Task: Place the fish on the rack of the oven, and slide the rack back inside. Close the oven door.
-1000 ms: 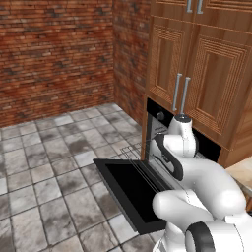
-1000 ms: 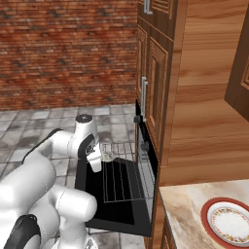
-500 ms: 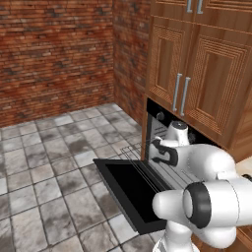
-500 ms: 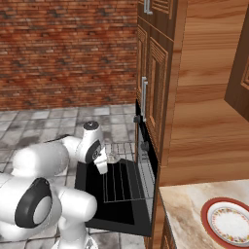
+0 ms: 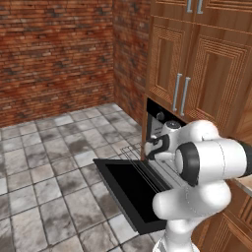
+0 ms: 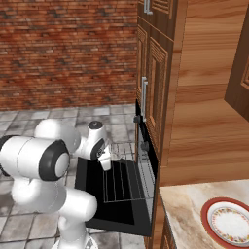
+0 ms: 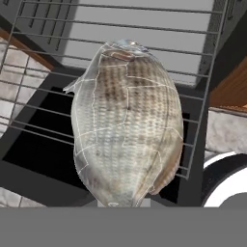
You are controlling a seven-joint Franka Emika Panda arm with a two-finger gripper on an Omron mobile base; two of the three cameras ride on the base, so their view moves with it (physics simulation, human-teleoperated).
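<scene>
Silver-grey scaled fish [image 7: 128, 120] (darker mottling) above wire rack [image 7: 202, 58]

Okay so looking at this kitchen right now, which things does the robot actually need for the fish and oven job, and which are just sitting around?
Needed:
fish, in the gripper
rack, pulled out over the door
oven door, open and flat
oven

Just there:
red-rimmed plate on the counter
wooden cabinet doors above the oven
</scene>
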